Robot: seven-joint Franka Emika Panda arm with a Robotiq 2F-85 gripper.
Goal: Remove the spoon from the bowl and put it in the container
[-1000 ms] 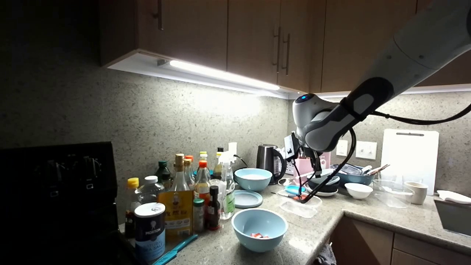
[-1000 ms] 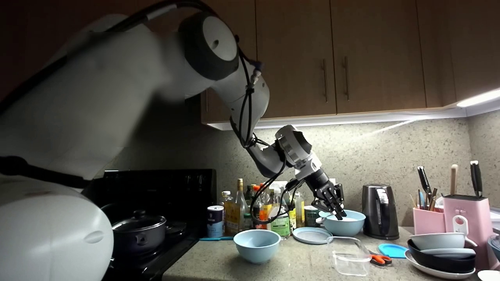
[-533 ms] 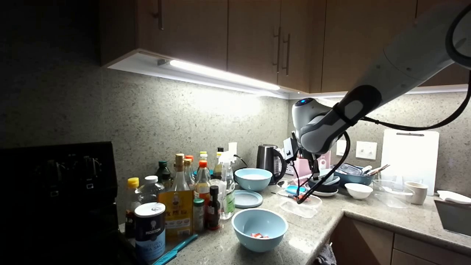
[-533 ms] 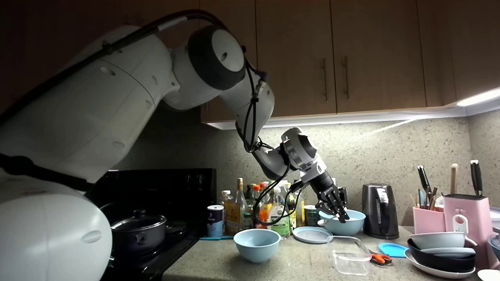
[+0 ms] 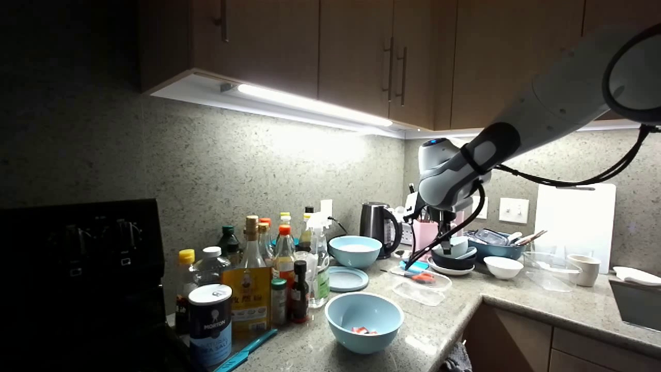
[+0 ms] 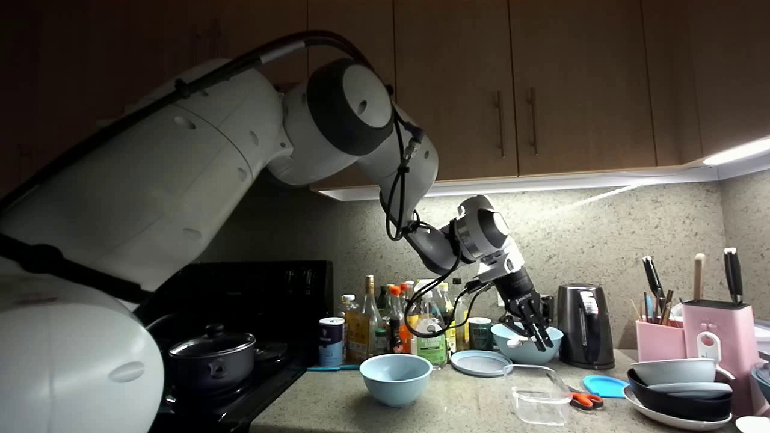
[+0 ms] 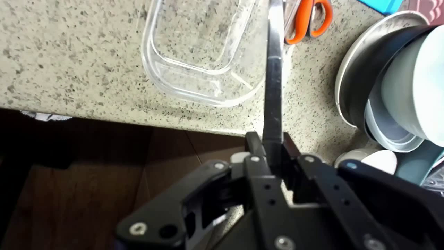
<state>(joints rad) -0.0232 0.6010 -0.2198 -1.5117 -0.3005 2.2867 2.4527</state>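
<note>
My gripper (image 7: pixel 272 139) is shut on the spoon (image 7: pixel 273 86), whose long dark grey handle runs up out of the wrist view. A white end, likely the spoon's head, shows left of the gripper in an exterior view (image 6: pixel 515 341). The gripper's fingers appear above the counter, in front of the blue-teal bowl (image 6: pixel 524 355), which stands beside the kettle with a pale inside (image 5: pixel 356 251). The clear plastic container (image 6: pixel 541 394) rests on the counter below; in the wrist view its rounded rim (image 7: pixel 222 102) lies left of the handle, which partly covers its right side.
Orange-handled scissors (image 6: pixel 585 399) and a blue flat piece (image 6: pixel 604 386) lie right of the container. Stacked bowls and plates (image 6: pixel 680 391) stand farther right, near the pink knife block (image 6: pixel 725 337). A paler blue bowl (image 5: pixel 364 330) holds red-and-white pieces. The counter edge (image 7: pixel 138 123) runs close below the container.
The gripper has moved rightward in one exterior view, carrying the spoon along. The arm's upper links have come lower. The bowls and the container have stayed put.
</note>
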